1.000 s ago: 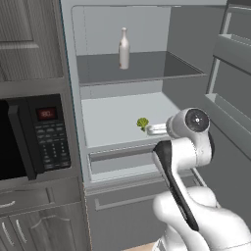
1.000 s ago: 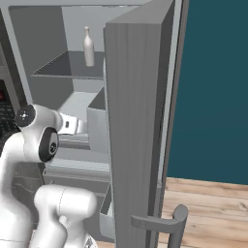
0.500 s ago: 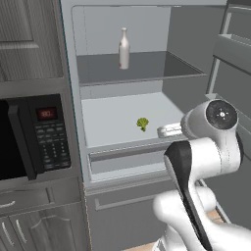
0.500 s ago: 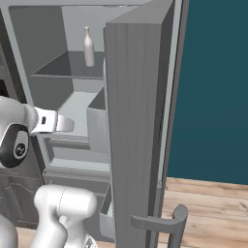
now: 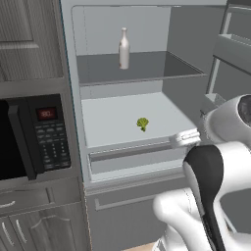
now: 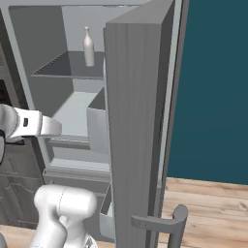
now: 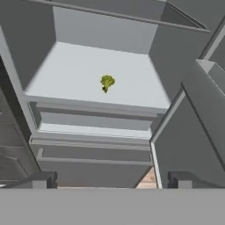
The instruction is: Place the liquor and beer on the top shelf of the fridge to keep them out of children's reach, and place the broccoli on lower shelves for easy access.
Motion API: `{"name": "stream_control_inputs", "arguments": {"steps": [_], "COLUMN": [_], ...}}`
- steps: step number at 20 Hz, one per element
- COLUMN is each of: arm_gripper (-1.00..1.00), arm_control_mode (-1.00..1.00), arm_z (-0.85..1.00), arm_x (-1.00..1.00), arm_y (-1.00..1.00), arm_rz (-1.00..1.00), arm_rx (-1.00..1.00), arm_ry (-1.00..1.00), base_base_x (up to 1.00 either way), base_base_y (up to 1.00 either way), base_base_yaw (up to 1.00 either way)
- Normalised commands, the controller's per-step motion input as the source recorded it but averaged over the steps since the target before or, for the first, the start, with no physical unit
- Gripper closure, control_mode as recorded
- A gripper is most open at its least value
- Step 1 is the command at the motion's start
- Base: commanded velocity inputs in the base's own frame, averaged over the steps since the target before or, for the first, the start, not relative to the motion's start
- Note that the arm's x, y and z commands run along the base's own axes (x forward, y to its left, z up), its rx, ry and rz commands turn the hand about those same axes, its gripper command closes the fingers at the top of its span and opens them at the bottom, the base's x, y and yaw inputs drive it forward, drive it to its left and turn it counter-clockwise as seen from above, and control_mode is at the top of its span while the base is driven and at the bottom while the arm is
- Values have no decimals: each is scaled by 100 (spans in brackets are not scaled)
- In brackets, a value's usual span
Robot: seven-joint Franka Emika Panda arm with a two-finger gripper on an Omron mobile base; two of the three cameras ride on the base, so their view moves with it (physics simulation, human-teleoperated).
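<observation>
We start with the fridge [image 5: 73, 98], which stands open, its door [image 6: 135, 121] swung out to the right. Inside, the darker top shelf [image 5: 147, 68] carries the liquor [image 5: 124, 48], a pale slim bottle standing upright about midway between back and front. Below it, on the whitish lower shelf [image 5: 112, 122], lies the broccoli [image 5: 142, 123], near the front edge and a little right of the middle. We do not find the beer in these pictures, so we judge that it is the part of the task left to do. To the left of the fridge is a black microwave [image 5: 34, 137].

Our gripper [image 7: 112, 180] is released, the two tips far apart and nothing between them. It hangs outside the fridge, in front of the lower shelf and well apart from the broccoli.

We expect the beer to be stiff, smooth and somewhat heavy for its size, and glass may slip or break if it falls. We would take it around the body at the label band, not at the narrow neck, and keep it upright. The broccoli is light and soft and needs only a gentle pinch.
</observation>
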Motion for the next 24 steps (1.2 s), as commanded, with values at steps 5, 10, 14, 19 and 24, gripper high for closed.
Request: {"name": "stream_control_inputs", "arguments": {"steps": [5, 10, 14, 19, 24], "arm_gripper": [-100, -100, -100, -100, -100], "arm_control_mode": [100, 100, 100, 100, 100], "arm_z": [1, 0, 0, 0, 0], "arm_x": [-21, 0, 0, 0, 0], "arm_y": [0, 0, 0, 0, 0], "arm_rz": [4, 0, 0, 0, 0], "arm_rx": [0, 0, 0, 0, 0], "arm_ry": [1, 0, 0, 0, 0], "base_base_x": [-35, -22, 0, 1, 5], "base_base_y": [4, 73, 100, 100, 100], "base_base_yaw": [7, 13, 11, 8, 8]}}
